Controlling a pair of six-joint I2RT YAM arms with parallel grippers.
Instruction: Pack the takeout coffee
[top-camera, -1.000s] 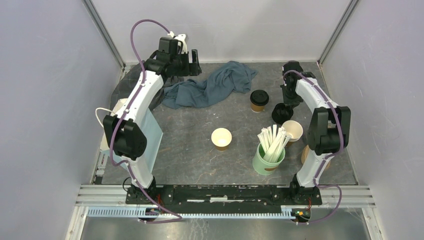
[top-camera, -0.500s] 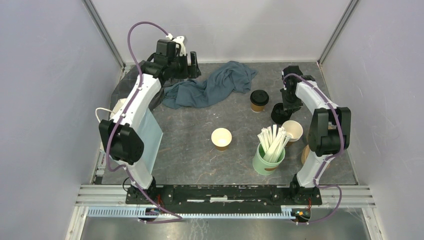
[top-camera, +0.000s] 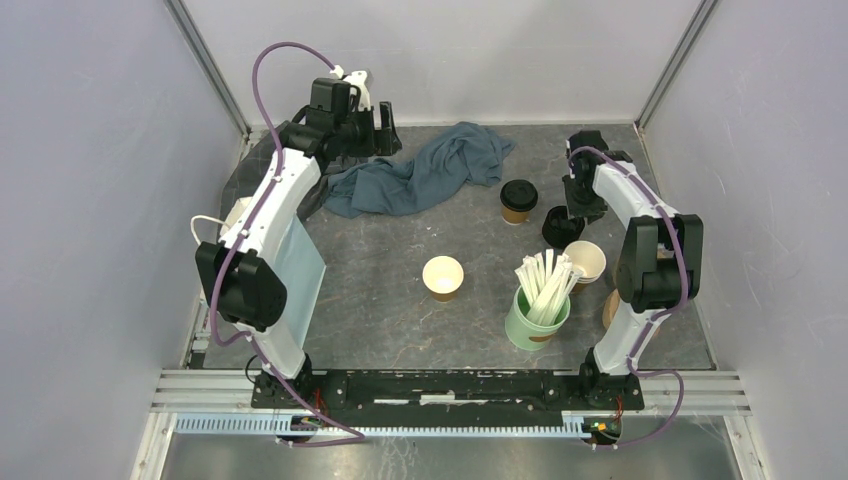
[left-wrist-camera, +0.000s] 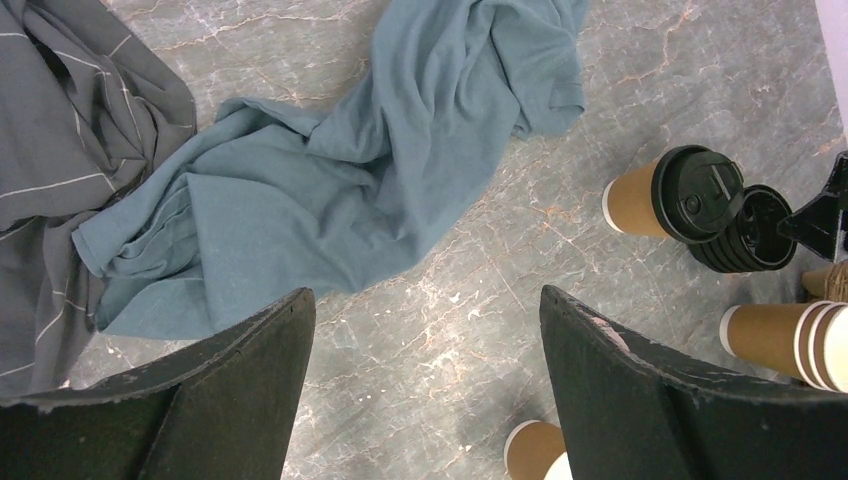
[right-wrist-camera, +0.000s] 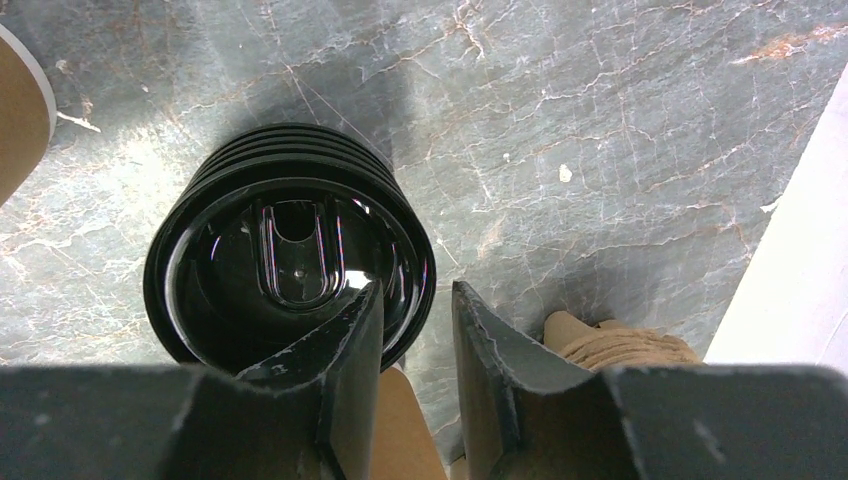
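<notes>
A takeout coffee (top-camera: 518, 200), a brown paper cup with a black sip lid, stands at the back right of the table, also seen in the left wrist view (left-wrist-camera: 672, 185). Just right of it is a stack of black lids (top-camera: 560, 228) (right-wrist-camera: 290, 255). My right gripper (top-camera: 568, 210) (right-wrist-camera: 413, 295) hangs right over that stack. It is open by a narrow gap, one finger over the top lid's inside and the other outside its rim. My left gripper (top-camera: 385, 122) (left-wrist-camera: 425, 295) is wide open and empty, high above the table's back left.
A teal cloth (top-camera: 420, 175) lies at the back, with a grey striped cloth (left-wrist-camera: 60, 150) left of it. A lidless cup (top-camera: 443, 277) stands mid-table, stacked lidless cups (top-camera: 586, 260) by the lids, and a green cup of stirrers (top-camera: 537, 305) near front.
The right gripper's jaws have parted a little over the lid stack, and it has sunk slightly. The left arm has swung slightly left.
</notes>
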